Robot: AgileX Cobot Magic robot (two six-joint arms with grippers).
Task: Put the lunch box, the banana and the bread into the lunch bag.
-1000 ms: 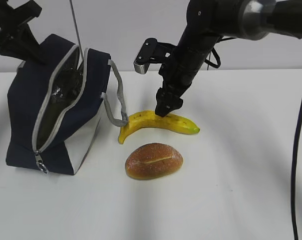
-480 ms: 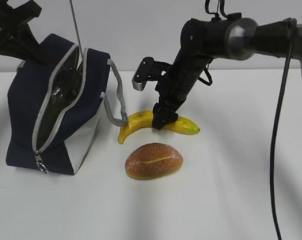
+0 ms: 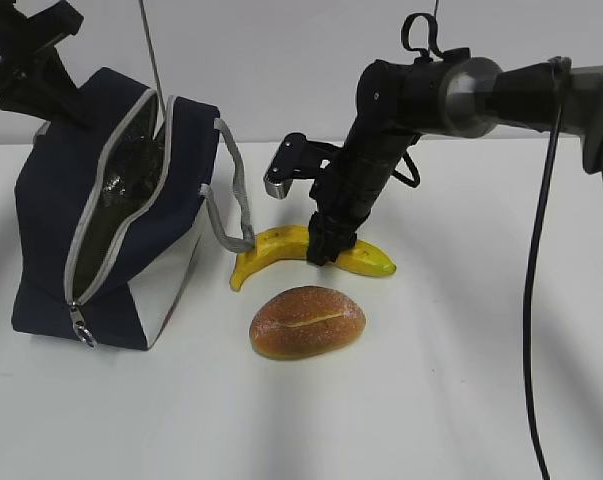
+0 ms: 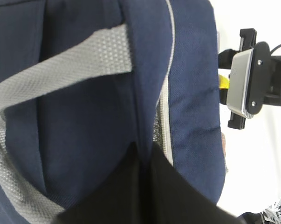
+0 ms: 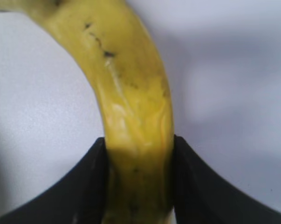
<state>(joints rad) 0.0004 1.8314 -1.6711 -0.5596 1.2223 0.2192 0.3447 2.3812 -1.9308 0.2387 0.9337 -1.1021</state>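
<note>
Lowered since earlier, the right hand [image 3: 326, 250] is clamped on one curved yellow banana [image 3: 266, 252]; one oval golden-brown bread roll [image 3: 307, 321] and one navy fabric lunch bag [image 3: 51, 200] are seen; the left hand is shut.

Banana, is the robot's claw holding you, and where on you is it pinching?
Yes. The right gripper has its two fingers pressed on both sides of the banana, around its middle. It lies on the table.

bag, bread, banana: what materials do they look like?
Lunch bag: woven navy fabric, matte; coarse grey webbing strap and shiny foil-like lining showing in the open mouth. Bread: glossy, even golden-brown crust with a neat slit; could be real or a plastic replica. Banana: smooth, slightly waxy yellow skin with dark specks, held between the right end effector fingers; real or fake unclear.
</note>
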